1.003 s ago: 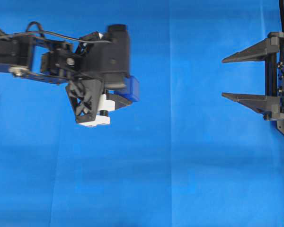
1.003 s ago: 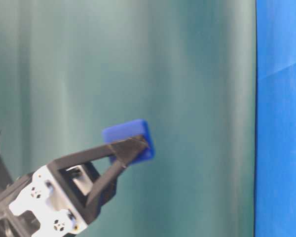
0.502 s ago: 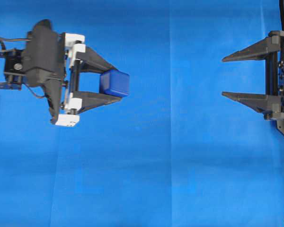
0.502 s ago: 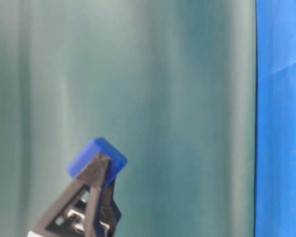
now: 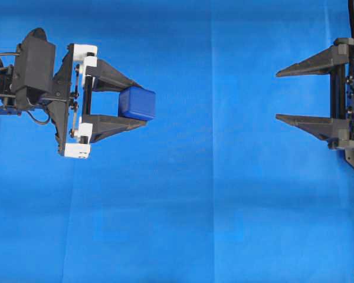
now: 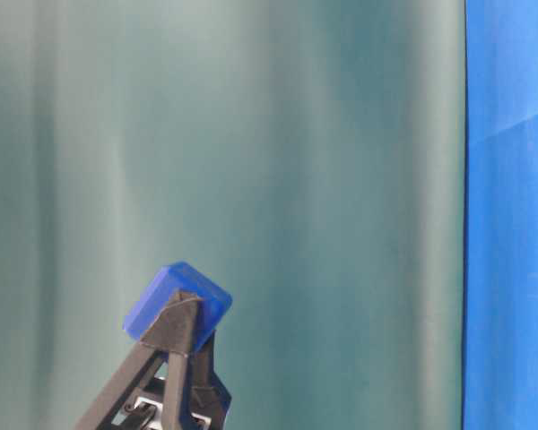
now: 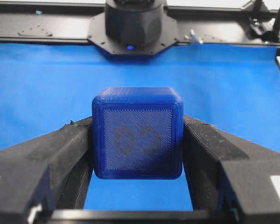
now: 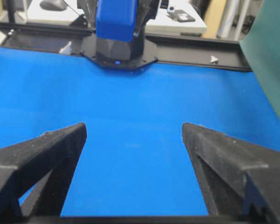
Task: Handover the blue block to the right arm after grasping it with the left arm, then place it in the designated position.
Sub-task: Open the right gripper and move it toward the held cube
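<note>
The blue block (image 5: 137,104) hangs in the air over the left half of the cloth, pinched between the two black fingers of my left gripper (image 5: 139,104), which is shut on it and points right. In the left wrist view the block (image 7: 137,133) shows its embossed face, with a finger (image 7: 60,149) pressed on each side. From table level the block (image 6: 175,300) tops the raised fingers (image 6: 175,336). My right gripper (image 5: 278,97) stands open at the right edge, tips facing left, well apart from the block. Nothing lies between its fingertips (image 8: 133,128); the block (image 8: 115,18) shows far off.
Bright blue cloth (image 5: 212,206) covers the table. The right arm's base (image 7: 130,23) and a black frame rail (image 7: 224,35) stand at the far end in the left wrist view. A teal curtain (image 6: 296,179) fills the table-level view.
The left wrist has turned from slanting down to lying nearly level, fingers now facing right with the block still held, and has drawn back to the left. The right gripper has stayed put.
</note>
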You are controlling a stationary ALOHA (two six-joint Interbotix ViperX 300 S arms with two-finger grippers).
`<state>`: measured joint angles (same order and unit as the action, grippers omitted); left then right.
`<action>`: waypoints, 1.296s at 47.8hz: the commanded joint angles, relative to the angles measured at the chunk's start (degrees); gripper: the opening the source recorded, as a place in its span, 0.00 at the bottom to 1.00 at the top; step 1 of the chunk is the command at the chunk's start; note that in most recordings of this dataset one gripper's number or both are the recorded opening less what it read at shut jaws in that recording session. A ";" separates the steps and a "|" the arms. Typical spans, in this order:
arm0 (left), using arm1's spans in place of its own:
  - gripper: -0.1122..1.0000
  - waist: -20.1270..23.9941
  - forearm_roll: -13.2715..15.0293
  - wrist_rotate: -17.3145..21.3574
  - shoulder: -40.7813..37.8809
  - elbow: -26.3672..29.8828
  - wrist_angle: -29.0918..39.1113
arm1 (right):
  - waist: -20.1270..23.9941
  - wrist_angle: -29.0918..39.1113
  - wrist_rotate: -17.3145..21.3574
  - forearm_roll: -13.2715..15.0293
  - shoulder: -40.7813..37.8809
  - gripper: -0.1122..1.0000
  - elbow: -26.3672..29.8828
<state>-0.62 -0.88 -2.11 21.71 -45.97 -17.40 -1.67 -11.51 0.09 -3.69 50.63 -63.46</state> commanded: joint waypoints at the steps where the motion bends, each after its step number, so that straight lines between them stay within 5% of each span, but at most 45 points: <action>1: 0.54 -0.18 0.09 0.00 0.79 0.70 -0.62 | -0.09 -0.44 0.00 0.09 -0.26 0.97 1.58; 17: 0.54 -0.26 0.09 -0.09 0.79 0.70 -0.79 | -0.09 -0.18 -0.53 0.70 -0.26 0.97 1.85; 26: 0.54 -0.18 0.18 -0.09 0.79 0.79 -0.79 | -0.09 -0.09 -4.22 6.15 -0.26 0.96 1.93; 44: 0.54 -0.18 0.26 -0.70 0.62 1.05 -0.79 | -0.09 -0.09 -23.38 23.29 -0.26 0.96 2.11; 62: 0.54 -0.18 0.26 -0.88 0.62 1.05 -1.23 | -0.09 0.44 -38.58 28.74 -0.26 0.96 2.20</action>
<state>-0.70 -0.70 -2.90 21.62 -45.97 -18.11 -1.67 -11.16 -37.27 24.52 50.54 -62.84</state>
